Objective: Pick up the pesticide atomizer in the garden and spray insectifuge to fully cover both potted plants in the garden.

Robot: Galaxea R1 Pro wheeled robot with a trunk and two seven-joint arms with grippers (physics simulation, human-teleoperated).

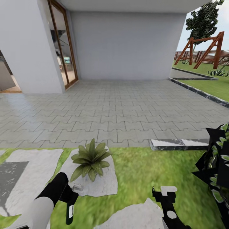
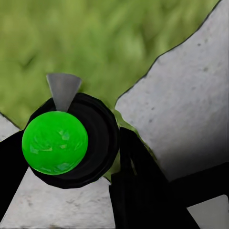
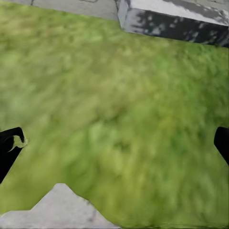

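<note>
One potted plant (image 1: 90, 160), a low rosette of pointed green leaves, stands on a grey stepping stone (image 1: 106, 183) in the lawn. The second potted plant is out of view. My left gripper (image 1: 71, 198) hangs just in front of and to the left of that plant, shut on the pesticide atomizer (image 1: 76, 187), whose whitish top points toward the leaves. In the left wrist view the atomizer (image 2: 90, 138) is end on, a dark round body with a green ball and a grey nozzle cone, between black fingers (image 2: 138, 186). My right gripper (image 1: 163, 192) (image 3: 114, 148) is open over bare grass.
A big dark-leaved bush (image 1: 216, 168) crowds the right edge. A grey kerb block (image 1: 178, 143) borders the lawn, with grey paving (image 1: 111, 111) and the house wall behind. More stepping stones (image 1: 28, 171) lie left and in front. A wooden swing frame (image 1: 203, 47) stands far right.
</note>
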